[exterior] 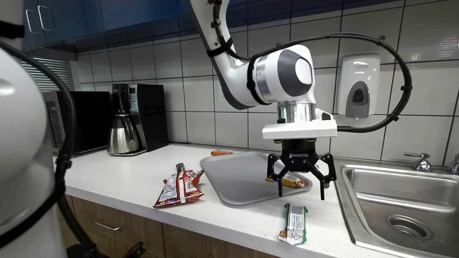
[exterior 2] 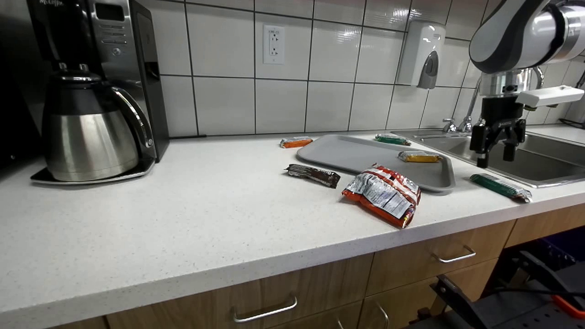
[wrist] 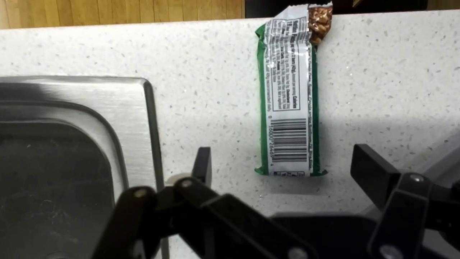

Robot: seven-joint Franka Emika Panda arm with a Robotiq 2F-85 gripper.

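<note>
Black and spread wide, the gripper [exterior: 301, 196] hangs above the counter [exterior 2: 205, 219], its fingers [exterior: 322, 191] pointing down and holding nothing. Nearest to it is the green bar [wrist: 289, 100], which lies flat on the counter below, white printed side up. In the wrist view one end of the bar shows between the two fingers, apart from both, while its other end reaches the counter's front edge. On one side of it is the sink [wrist: 133, 93], on the other the tray [exterior: 236, 175].

On the tray lies a yellow bar [exterior 2: 420, 158], toward the end closest to the gripper. An orange bar [exterior 2: 296, 142] rests just beside the tray, near the wall [exterior 2: 224, 105], and a second green bar [exterior 2: 393, 140] lies by its back rim; these two lie apart. Beside the tray sits a crinkled red bag [exterior 2: 386, 194], with a brown bar [exterior 2: 313, 175] close by. Well apart from the gripper stand the coffee maker [exterior: 154, 114], its steel pot [exterior: 123, 138] and the microwave [exterior: 91, 118]
</note>
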